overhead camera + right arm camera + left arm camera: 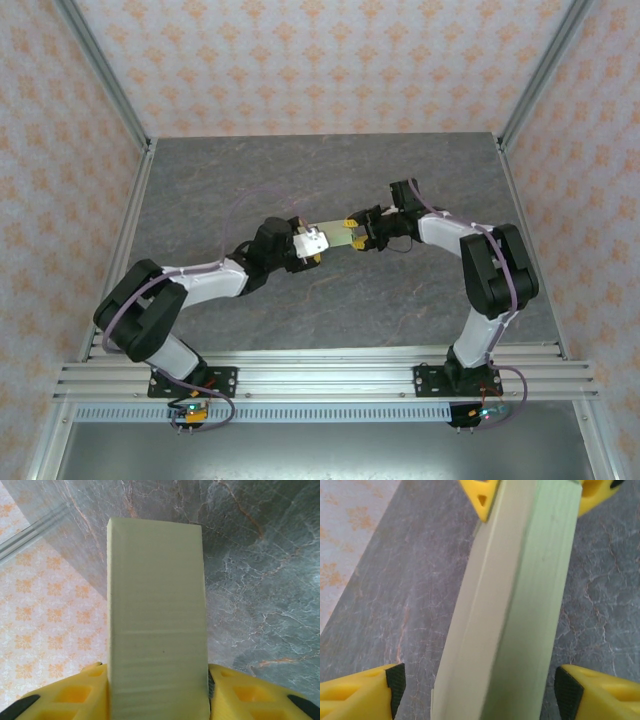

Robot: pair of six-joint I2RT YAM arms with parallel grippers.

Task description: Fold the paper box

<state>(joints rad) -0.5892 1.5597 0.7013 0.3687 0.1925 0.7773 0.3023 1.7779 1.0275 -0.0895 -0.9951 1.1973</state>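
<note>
The paper box is a pale green, long, opened-out piece with its sides at an angle, held above the table between the two arms. My right gripper is shut on its right end; in the right wrist view the yellow fingers press both sides of the paper box. My left gripper stands open around the other end. In the left wrist view its pads sit apart from the paper box, with table showing in the gap on each side. The right gripper's yellow fingertips clamp the far end.
The grey marbled table lies beneath both arms. Patterned walls with metal frame posts close it in on three sides. An aluminium rail carrying the arm bases runs along the near edge.
</note>
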